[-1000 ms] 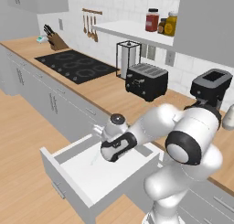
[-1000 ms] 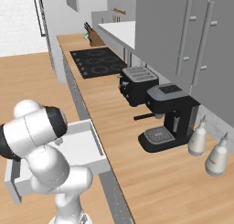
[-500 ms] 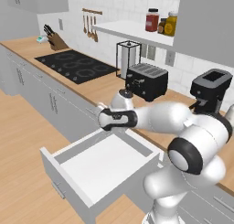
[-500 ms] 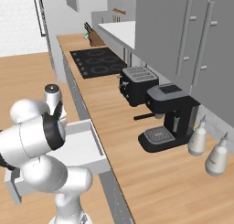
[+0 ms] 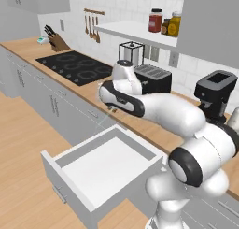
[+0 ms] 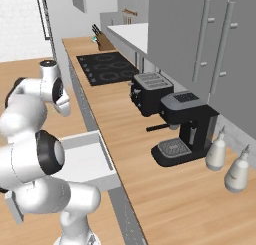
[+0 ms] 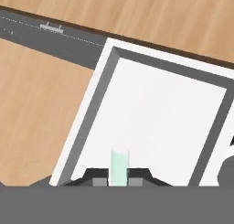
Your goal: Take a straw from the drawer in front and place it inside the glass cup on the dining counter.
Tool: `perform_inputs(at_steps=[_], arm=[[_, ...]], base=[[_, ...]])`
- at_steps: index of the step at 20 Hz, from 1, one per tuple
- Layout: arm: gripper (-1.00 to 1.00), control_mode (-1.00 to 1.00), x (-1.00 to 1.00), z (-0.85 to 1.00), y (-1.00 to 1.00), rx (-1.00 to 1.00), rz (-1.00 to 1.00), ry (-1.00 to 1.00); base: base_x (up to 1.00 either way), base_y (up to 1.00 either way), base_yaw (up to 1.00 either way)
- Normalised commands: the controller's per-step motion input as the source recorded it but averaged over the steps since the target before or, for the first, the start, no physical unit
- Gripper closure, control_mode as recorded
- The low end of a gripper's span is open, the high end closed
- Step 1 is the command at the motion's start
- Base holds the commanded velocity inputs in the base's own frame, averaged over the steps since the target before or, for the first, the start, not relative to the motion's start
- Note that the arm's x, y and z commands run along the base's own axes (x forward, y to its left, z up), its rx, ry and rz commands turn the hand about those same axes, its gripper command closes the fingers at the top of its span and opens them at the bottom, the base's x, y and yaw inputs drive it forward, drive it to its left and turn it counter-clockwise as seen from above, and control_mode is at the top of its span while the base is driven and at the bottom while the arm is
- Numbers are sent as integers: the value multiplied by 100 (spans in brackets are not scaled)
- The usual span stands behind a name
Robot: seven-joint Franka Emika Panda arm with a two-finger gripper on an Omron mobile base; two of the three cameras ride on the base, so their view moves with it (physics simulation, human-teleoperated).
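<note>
**Straw in hand, cup yet to come**

The gripper (image 7: 119, 182) hangs above the open drawer (image 5: 108, 163), its jaws pinched on the pale straw (image 7: 119, 167). That's roughly half done, I'd say; carrying it to the glass cup remains.

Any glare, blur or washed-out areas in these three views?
Hand view: the wide white box drawer has a washed-out, featureless floor; the thin pale straw is translucent between the gripper fingertips. Left base view: the straw is a faint streak. Right base view: sharp, evenly lit.
</note>
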Motion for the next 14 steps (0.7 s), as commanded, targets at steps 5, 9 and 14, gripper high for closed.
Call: perform_inputs(at_steps=[5, 9, 14], arm=[[100, -100, -63, 60, -42, -13, 14, 0], [100, -100, -82, 5, -69, 0, 7, -2], [100, -100, -52, 0, -42, 2, 0, -1]], base=[[0, 0, 0], [0, 0, 0], [0, 0, 0]])
